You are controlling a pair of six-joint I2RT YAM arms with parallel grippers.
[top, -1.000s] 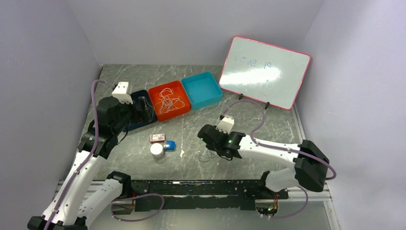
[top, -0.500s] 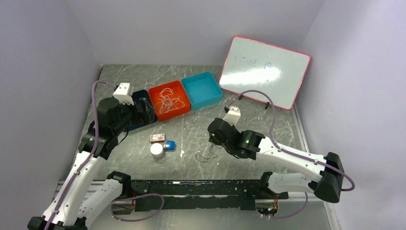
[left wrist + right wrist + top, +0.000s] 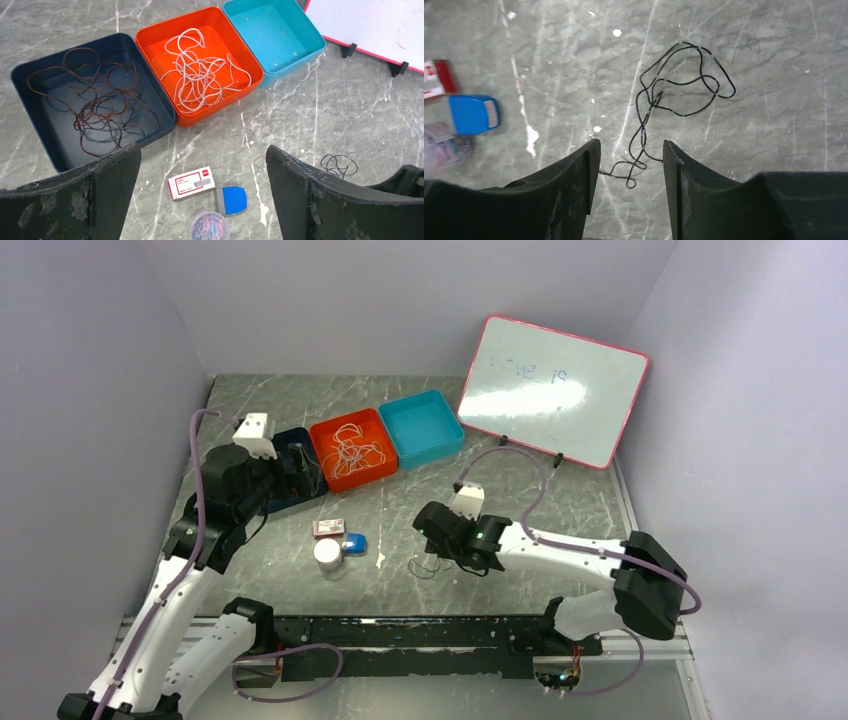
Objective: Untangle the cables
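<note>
A thin black cable lies in loose loops on the marble table, and its near end rests between the fingers of my right gripper. That gripper is open just above it and grips nothing. From above, the black cable sits just in front of the right gripper. White cables fill the orange tray. Dark brown cables lie in the dark blue tray. My left gripper hangs wide open and empty near the blue tray.
A teal tray stands to the right of the orange one. A pink-framed whiteboard leans at the back right. A staple box, a blue eraser and a tub of paper clips sit left of the black cable.
The right gripper's jaws have spread apart. The right arm swung out to the right, then came back over the black cable. The left arm has hardly moved.
</note>
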